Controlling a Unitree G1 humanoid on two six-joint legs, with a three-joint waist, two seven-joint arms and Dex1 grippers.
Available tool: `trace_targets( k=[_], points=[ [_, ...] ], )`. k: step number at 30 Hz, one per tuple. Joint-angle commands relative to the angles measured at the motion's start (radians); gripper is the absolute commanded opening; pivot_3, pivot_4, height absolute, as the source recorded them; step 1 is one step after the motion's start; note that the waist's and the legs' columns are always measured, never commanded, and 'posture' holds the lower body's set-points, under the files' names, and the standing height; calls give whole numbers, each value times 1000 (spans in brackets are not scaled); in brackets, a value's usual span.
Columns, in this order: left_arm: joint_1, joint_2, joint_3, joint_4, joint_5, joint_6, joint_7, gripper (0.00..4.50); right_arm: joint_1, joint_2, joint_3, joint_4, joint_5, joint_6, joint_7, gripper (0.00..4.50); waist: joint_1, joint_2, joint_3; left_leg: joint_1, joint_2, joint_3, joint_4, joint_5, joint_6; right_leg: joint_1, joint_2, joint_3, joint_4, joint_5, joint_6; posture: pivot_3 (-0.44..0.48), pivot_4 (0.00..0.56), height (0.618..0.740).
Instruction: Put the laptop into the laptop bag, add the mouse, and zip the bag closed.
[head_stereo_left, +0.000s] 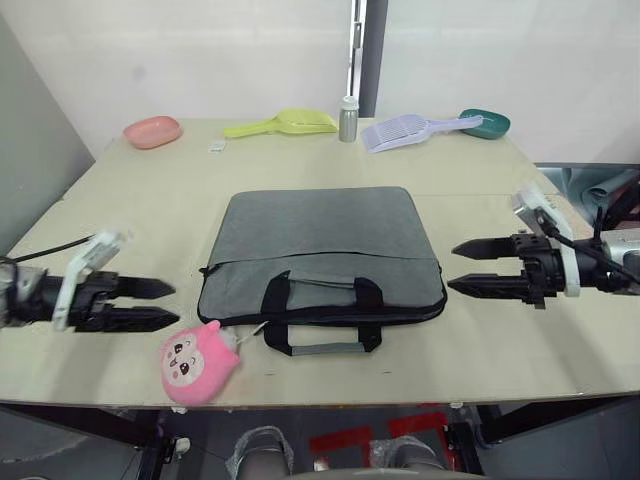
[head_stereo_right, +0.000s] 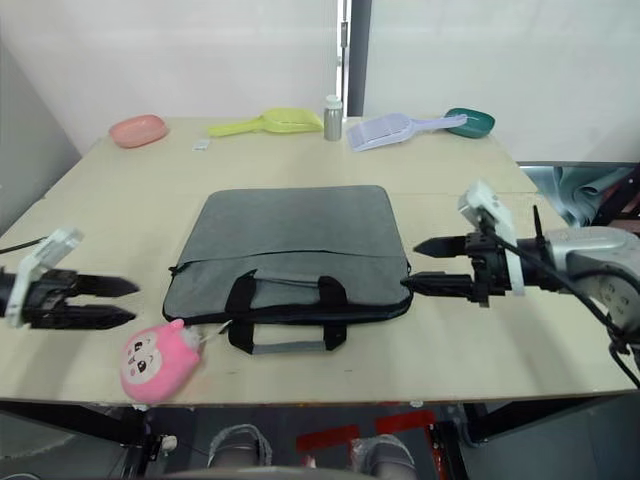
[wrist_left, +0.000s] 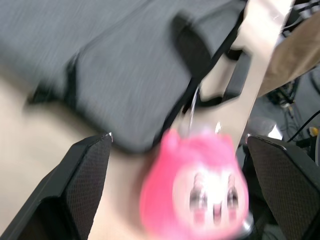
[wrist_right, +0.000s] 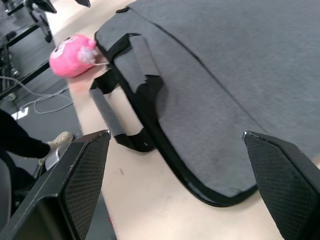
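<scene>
The grey laptop bag (head_stereo_left: 320, 245) lies flat in the middle of the table, its black handles (head_stereo_left: 322, 318) toward the front edge. The laptop and the mouse are out of view. A pink plush toy (head_stereo_left: 200, 362) lies at the bag's front left corner, with a thin cord running to the bag. My left gripper (head_stereo_left: 176, 304) hovers open just left of the toy and the bag's corner. Off the bag's right edge, my right gripper (head_stereo_left: 451, 267) is open and points at the bag's side; the right wrist view shows that corner of the bag (wrist_right: 215, 100) between its fingers.
Along the back of the table (head_stereo_left: 500, 350) lie a pink dish (head_stereo_left: 152, 131), a yellow scoop (head_stereo_left: 283, 124), a small silver bottle (head_stereo_left: 348, 118), a lavender scoop (head_stereo_left: 405, 131) and a teal bowl (head_stereo_left: 485, 123). A wall stands behind them.
</scene>
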Motion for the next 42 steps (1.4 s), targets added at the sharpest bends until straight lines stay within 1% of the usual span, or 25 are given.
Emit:
trace_targets(
  k=[1, 2, 5, 8, 10, 13, 17, 18, 21, 25, 30, 31, 34, 35, 38, 40, 41, 42],
  points=[
    [99, 7, 76, -20, -26, 21, -26, 4500, 2, 7, -30, -72, 65, 15, -22, 4432, 1, 0, 0, 0, 0, 0, 0, 0, 0, 0, 0, 0, 0, 0, 0, 0, 150, 740],
    [124, 3, 86, -30, -29, 26, -21, 4500, 2, 10, -32, -80, 79, 19, -29, 4432, 1, 0, 0, 0, 0, 0, 0, 0, 0, 0, 0, 0, 0, 0, 0, 0, 150, 740],
    [217, -41, 92, -65, -30, 29, 11, 4500, -17, 30, -81, -137, 205, 50, -62, 4432, 3, 0, 0, 0, 0, 0, 0, 0, 0, 0, 0, 0, 0, 0, 0, 0, 150, 740],
    [218, -99, 70, -84, -41, 54, 75, 4500, -48, 48, -120, -169, 344, 63, -116, 4432, 6, 1, 0, 0, 0, 0, 0, 0, 0, 0, 0, 0, 0, 0, 0, 0, 150, 740],
    [193, -141, 46, -88, -40, 64, 120, 4500, -58, 56, -107, -190, 397, 62, -153, 4432, 7, 1, 0, 1, 0, -1, 0, 0, 0, 1, 0, 0, 1, 0, 0, 0, 150, 740],
    [166, -181, 15, -99, -40, 76, 160, 4500, -60, 77, -18, -202, 302, 16, -217, 4432, 6, 0, -1, 2, 0, -1, 1, 0, 0, 2, 0, -1, 2, 0, 0, 0, 150, 740],
    [146, -207, -4, -90, -40, 80, 181, 4500, -80, 106, 100, -152, 166, -59, -233, 4432, 0, 0, -1, 1, 0, -1, 3, 0, 0, 2, 0, 0, 3, 0, 0, 0, 150, 740],
    [147, -209, -7, -88, -39, 79, 181, 4500, -98, 118, 130, -125, 132, -75, -239, 4192, -2, 0, -1, 1, 0, -2, 3, 0, 0, 2, 0, 0, 3, 0, 0, 0, 150, 740],
    [159, -211, -13, -94, -37, 73, 183, 4500, -144, 144, 206, -61, 58, -100, -234, 3268, -6, 0, 0, 1, 0, -1, 3, 0, 0, 2, 0, 0, 3, 0, 0, 0, 150, 740],
    [165, -217, -12, -111, -47, 81, 194, 4500, -203, 186, 308, 35, -30, -135, -196, 1851, -6, 0, -1, 1, 0, -1, 3, 0, 0, 2, 0, 0, 3, 0, 0, 0, 150, 740],
    [169, -225, -19, -124, -53, 82, 204, 4500, -296, 255, 477, 211, -226, -218, -172, 129, -6, 0, -1, 1, 0, -1, 4, 0, 0, 2, 0, -1, 4, 0, 0, 0, 150, 740],
    [168, -226, -21, -125, -53, 82, 206, 4500, -309, 262, 513, 233, -263, -235, -159, 57, -6, 0, -1, 1, -1, -1, 4, 0, 0, 2, -1, 0, 5, 0, 0, 0, 150, 740],
    [156, -233, -27, -128, -56, 89, 214, 4500, -356, 292, 643, 333, -407, -274, -147, 57, -5, 0, -1, 1, -1, -2, 5, 0, 0, 2, -1, -1, 6, 0, 0, 0, 150, 740],
    [153, -234, -27, -128, -58, 92, 216, 4254, -365, 298, 669, 358, -438, -284, -138, 20, -5, 0, -1, 1, -1, -2, 5, 0, 0, 2, -1, -1, 6, 0, 0, 0, 150, 740],
    [152, -240, -25, -134, -65, 100, 220, 3305, -376, 304, 721, 396, -505, -303, -99, 0, -6, -1, -2, 1, -1, -2, 6, 0, 0, 2, -1, -1, 6, 0, 0, 0, 150, 740],
    [152, -244, -23, -136, -72, 106, 221, 2557, -378, 301, 759, 411, -553, -315, -81, 0, -7, -2, -3, 2, 0, -2, 6, 0, 0, 3, -1, -1, 7, 0, 0, 0, 150, 740],
    [152, -245, -23, -137, -74, 107, 223, 2275, -378, 303, 770, 416, -569, -317, -74, 0, -7, -3, -5, 2, 0, -3, 6, 0, 0, 3, -1, -1, 8, 0, 0, 0, 150, 740],
    [152, -246, -24, -138, -76, 107, 225, 1854, -377, 306, 775, 418, -580, -319, -65, 0, -7, -3, -7, 2, 0, -3, 7, 0, 0, 3, -1, -1, 8, 0, 0, 0, 150, 740]
  ],
)
